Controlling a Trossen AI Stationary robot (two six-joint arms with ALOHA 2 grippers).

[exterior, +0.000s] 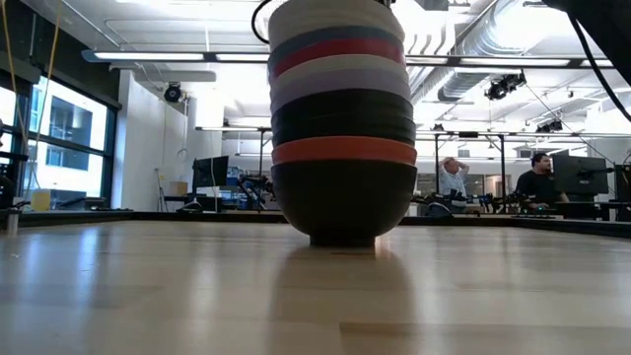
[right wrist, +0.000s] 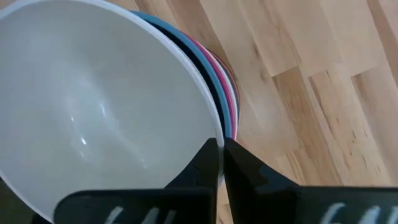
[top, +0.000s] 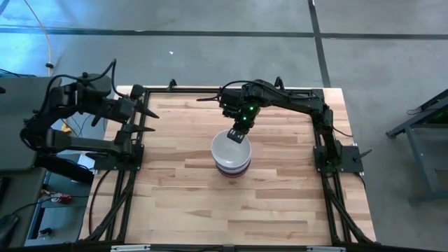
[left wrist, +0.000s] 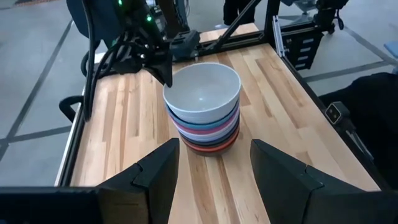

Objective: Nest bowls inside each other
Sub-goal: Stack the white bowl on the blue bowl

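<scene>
Right jaws' grip on white bowl (right wrist: 93,118) unclear

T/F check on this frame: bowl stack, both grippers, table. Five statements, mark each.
1. The bowls form one nested stack. True.
2. The top bowl is black. False: it is white.
3. The right gripper is at the stack's rim, fingers shut. True.
4. The left gripper holds a bowl. False: it is open and empty, at the table's left edge, away from the stack.
5. The stack lies tipped on its side. False: it stands upright.
</scene>
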